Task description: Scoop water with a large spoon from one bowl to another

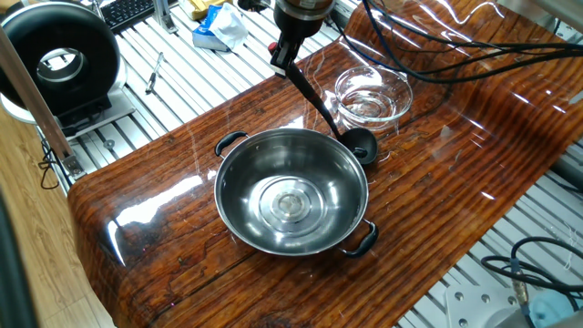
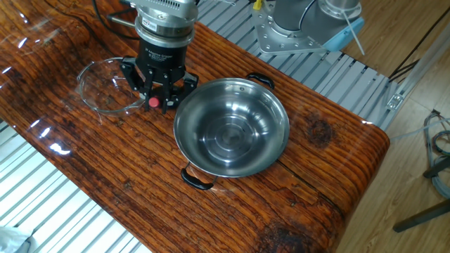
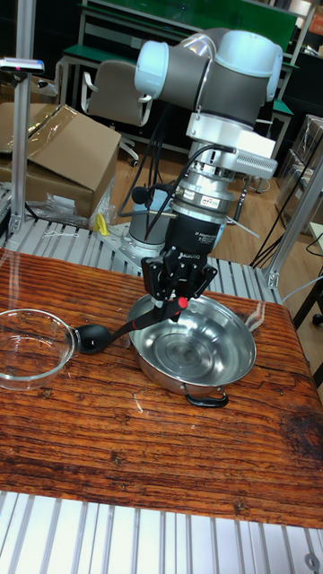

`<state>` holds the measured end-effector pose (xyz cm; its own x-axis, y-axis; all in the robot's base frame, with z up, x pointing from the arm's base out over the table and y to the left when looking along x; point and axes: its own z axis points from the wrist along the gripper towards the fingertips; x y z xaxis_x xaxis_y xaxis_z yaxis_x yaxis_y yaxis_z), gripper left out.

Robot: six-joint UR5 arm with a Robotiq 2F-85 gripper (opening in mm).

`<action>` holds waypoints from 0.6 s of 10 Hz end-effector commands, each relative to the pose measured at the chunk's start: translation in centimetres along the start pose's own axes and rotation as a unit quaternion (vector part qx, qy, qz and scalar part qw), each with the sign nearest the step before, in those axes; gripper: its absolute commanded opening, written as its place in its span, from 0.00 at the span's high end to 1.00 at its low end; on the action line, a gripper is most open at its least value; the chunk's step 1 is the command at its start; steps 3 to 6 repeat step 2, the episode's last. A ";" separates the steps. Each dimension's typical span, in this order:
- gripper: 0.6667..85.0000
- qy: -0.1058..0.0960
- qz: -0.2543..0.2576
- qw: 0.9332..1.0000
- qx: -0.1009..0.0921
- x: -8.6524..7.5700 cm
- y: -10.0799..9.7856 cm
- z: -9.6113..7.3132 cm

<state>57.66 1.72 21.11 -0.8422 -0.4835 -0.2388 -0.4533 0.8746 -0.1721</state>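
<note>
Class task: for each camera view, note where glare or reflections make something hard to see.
One fixed view: white glare streaks on the glossy wooden table. The other fixed view: the small clear glass bowl nearly vanishes against the wood. Tall fixed view: the large stainless-steel bowl shines, hiding any water.

The worktop [image 1: 455,155] is glossy reddish-brown wood with dark wavy grain and white glare streaks. The steel bowl [image 1: 291,191] is shiny silver with concentric rings in its base and two black side handles. The ladle [image 1: 332,123] is black with a red section on its handle. The glass bowl [image 1: 373,94] is clear and colourless. The hand [image 3: 177,300] is black. The arm [image 3: 215,67] above it is grey with pale blue caps.
</note>
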 end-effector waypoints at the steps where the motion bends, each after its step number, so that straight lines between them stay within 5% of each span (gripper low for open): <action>1: 1.00 -0.002 0.001 1.000 -0.004 -0.2 0.1 0.0; 6: 1.00 -0.002 0.000 1.000 -0.002 -0.2 0.0 0.0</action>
